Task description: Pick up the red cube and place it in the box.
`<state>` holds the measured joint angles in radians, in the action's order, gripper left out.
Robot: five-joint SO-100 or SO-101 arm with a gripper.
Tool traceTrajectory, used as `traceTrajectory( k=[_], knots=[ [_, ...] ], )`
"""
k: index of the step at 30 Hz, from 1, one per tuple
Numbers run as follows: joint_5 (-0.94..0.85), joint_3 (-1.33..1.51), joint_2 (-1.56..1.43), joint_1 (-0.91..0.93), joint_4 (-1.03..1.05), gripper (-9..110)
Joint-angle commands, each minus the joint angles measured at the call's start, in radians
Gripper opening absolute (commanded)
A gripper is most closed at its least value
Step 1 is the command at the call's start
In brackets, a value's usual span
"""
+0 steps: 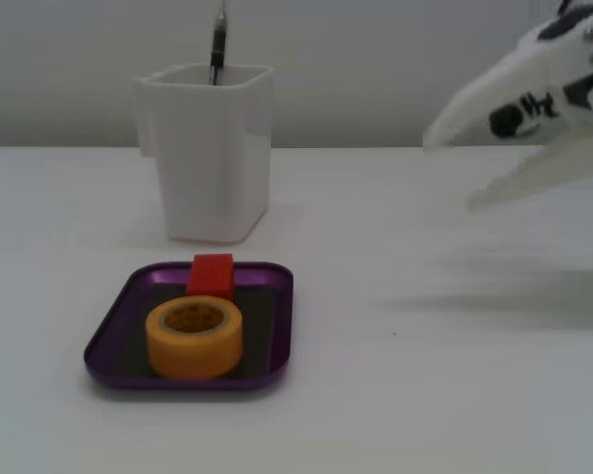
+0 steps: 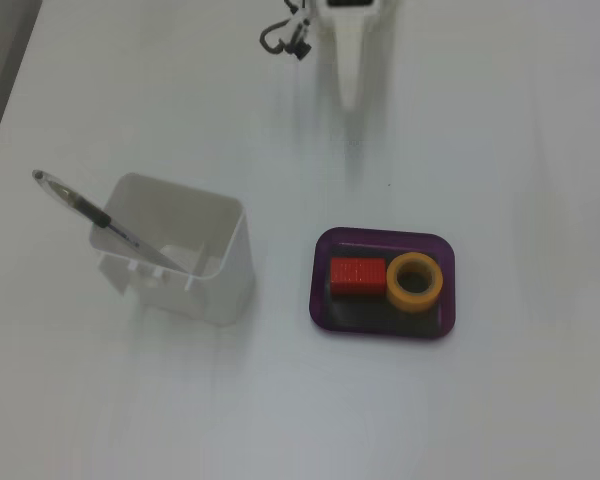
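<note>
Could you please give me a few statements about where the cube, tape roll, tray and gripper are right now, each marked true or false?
1. The red cube lies inside the purple tray. True.
2. The yellow tape roll sits on the bare table. False: it is in the tray, beside the cube.
3. The gripper holds the cube. False: its jaws are apart and empty, well away from the tray.
4. A pen stands in the white cup. True.
5. The cup is tipped over. False: it stands upright.

My red cube point(image 2: 357, 275) lies in the purple box point(image 2: 383, 325), touching the yellow tape roll point(image 2: 415, 282). My tool point(image 2: 351, 75) hangs far above them, near the top edge.
</note>
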<state>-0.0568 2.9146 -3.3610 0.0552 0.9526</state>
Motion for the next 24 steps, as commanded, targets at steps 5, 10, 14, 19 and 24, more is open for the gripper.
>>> traceTrajectory(
  k=[5, 10, 14, 19, 24],
  knots=[
    [0.144, 0.052, -0.051, -0.015, 0.087, 16],
    [0.16, 0.098, -0.051, -0.043, 0.121, 15],
    [0.156, 0.161, -0.051, -0.037, 0.121, 15],
    [0.149, 0.176, -0.051, -0.046, 0.121, 11],
    [0.109, 0.176, -0.051, -0.041, 0.123, 0]
  ],
)
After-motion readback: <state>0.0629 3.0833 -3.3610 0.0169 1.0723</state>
